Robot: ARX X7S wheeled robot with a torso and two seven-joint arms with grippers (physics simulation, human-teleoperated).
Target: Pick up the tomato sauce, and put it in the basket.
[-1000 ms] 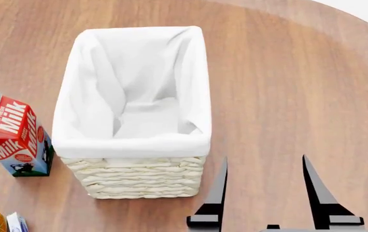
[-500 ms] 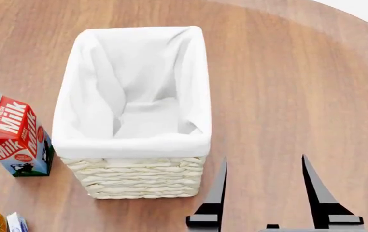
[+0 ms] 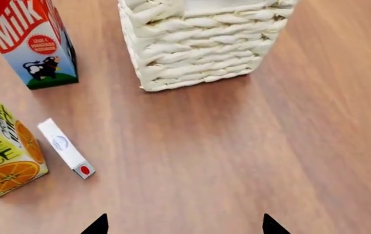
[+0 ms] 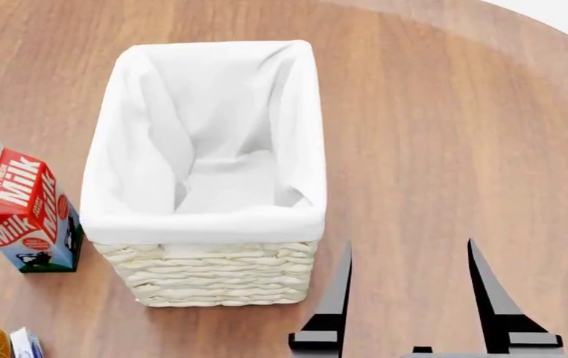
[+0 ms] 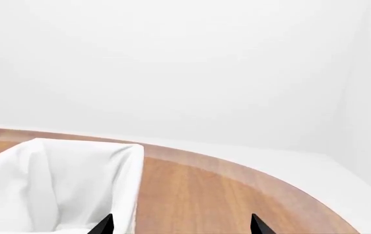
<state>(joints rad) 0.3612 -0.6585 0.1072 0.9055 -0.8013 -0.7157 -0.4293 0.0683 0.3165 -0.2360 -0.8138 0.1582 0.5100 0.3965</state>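
The left gripper (image 3: 184,226) is hovering, fingers apart, over bare table (image 4: 433,134). Before it are standing one orange juice carton (image 3: 2,151), one small white box (image 3: 66,149), one milk carton (image 4: 24,210) and one basket (image 4: 209,287). The right gripper (image 4: 411,298) is spread wide just right of the basket. No tomato sauce is showing.

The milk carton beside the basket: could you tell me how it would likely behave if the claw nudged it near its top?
The milk carton stands upright, tall over a small base, so a high push would probably tip it rather than slide it. Its flat printed sides look smooth, perhaps a little slippery on the wooden table. The basket stands close beside it and would likely catch it if it tipped that way.
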